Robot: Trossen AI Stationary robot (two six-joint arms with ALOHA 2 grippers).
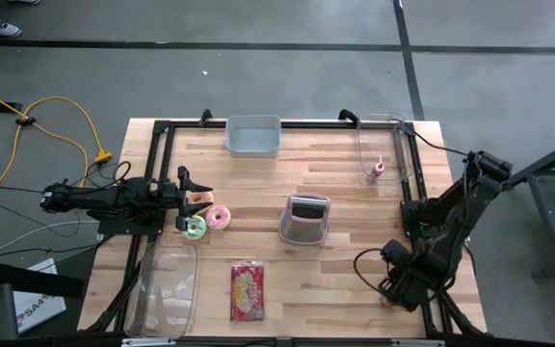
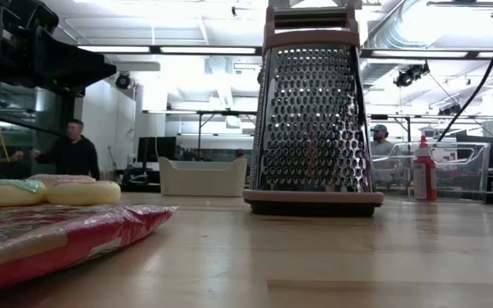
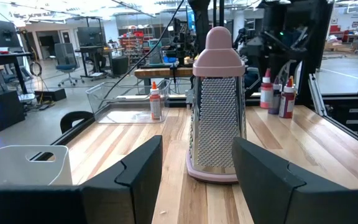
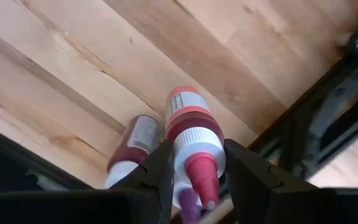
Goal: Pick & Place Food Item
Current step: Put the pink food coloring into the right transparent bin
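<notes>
left tool (image 1: 193, 200) gaped at left bench edge, donuts (image 1: 206, 221) just beside it (nearer arm) | right tool (image 4: 196, 186) at right edge clamped a bottle (image 4: 188, 127)

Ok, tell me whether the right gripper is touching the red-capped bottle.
Touching. In the right wrist view both fingers press against the red-capped bottle, with no gap on either side.
</notes>
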